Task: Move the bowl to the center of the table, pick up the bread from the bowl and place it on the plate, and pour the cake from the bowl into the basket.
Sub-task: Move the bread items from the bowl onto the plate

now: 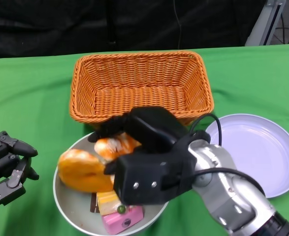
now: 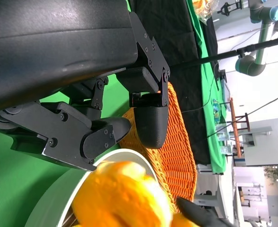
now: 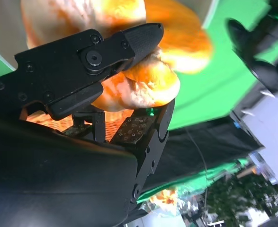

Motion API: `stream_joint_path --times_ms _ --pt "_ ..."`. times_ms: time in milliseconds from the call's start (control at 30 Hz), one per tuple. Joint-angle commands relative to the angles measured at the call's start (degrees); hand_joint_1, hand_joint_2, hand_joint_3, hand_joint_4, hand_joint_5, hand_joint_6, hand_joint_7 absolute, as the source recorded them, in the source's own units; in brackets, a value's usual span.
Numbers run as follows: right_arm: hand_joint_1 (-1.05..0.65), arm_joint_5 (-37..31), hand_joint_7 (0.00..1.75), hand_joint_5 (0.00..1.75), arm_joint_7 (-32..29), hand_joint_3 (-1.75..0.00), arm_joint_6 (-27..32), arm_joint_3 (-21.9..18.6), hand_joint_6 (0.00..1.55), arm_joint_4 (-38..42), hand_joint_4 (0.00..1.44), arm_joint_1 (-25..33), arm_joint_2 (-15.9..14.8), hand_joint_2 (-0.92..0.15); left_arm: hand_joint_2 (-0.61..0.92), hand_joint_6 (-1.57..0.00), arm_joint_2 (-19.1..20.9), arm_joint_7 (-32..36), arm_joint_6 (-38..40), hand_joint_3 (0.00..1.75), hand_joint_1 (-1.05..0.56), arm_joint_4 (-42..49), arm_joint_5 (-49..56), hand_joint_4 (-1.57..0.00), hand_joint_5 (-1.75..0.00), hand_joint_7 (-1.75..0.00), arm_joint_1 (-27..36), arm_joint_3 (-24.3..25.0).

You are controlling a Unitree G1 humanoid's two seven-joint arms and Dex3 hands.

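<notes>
Right hand [image 1: 134, 147] over the bowl [image 1: 65, 206], fingers [image 3: 129, 40] closing on bread [image 1: 115, 146].
Left hand [image 1: 6, 164] at nine o'clock holds nothing, fingers shut; basket [image 1: 140, 83] at twelve.

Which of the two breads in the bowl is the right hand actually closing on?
The smaller bread, on the basket side of the bowl; the right hand is closing on it. The bigger bread lies free beside it.

The cloth [image 1: 31, 83] is bright green. The basket [image 1: 141, 83] is orange woven wicker. The plate [image 1: 262, 152] is pale lilac-white. The bowl [image 1: 65, 206] is grey-white. The bread [image 1: 80, 169] is golden orange with paler, whitish patches. The cake [image 1: 122, 220] pieces are pink and yellow, with a dark brown edge. Both hands [image 1: 6, 167] [image 1: 146, 147] are black; the right forearm [image 1: 233, 189] is silver. The backdrop [image 1: 134, 24] is black.
</notes>
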Motion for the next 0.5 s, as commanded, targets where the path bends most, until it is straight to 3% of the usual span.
stream_joint_path --times_ms 33,67,267,367,500 --pt "-0.17 2.1 1.06 1.74 1.1 -0.02 0.9 -1.3 0.71 -1.8 0.68 -0.4 -0.1 -0.92 0.72 -0.70 0.7 0.1 -0.3 0.78 -0.07 0.7 0.0 -0.65 -1.60 -1.28 -0.2 0.3" --pt "-0.17 2.7 1.13 1.74 1.3 -0.02 0.9 -1.5 0.68 -2.1 0.68 -0.4 -0.3 -0.92 0.72 -0.70 0.7 -0.1 -0.3 0.78 -0.08 0.8 -0.2 -0.65 -1.60 -1.28 -0.2 0.3" --pt "-0.17 4.5 1.19 1.75 1.9 -0.02 0.9 -2.3 0.65 -2.7 0.69 -0.4 -1.2 -0.92 0.73 -0.69 0.9 0.0 -0.5 0.76 -0.07 1.1 0.1 -0.64 -1.62 -1.28 -0.4 0.2" --pt "-0.17 4.8 0.94 1.68 1.7 -0.01 0.7 -2.6 0.75 -2.9 0.69 -0.3 -1.5 -0.92 0.73 -0.69 0.8 0.2 -0.3 0.76 -0.07 1.0 0.2 -0.64 -1.61 -1.28 -0.3 0.2" --pt "-0.17 6.2 0.92 1.63 2.0 -0.02 1.3 -3.6 0.75 -3.5 0.68 -0.1 -1.3 -0.92 0.73 -0.70 0.7 0.0 0.0 0.75 -0.07 1.1 -0.3 -0.64 -1.60 -1.27 -0.4 0.3"
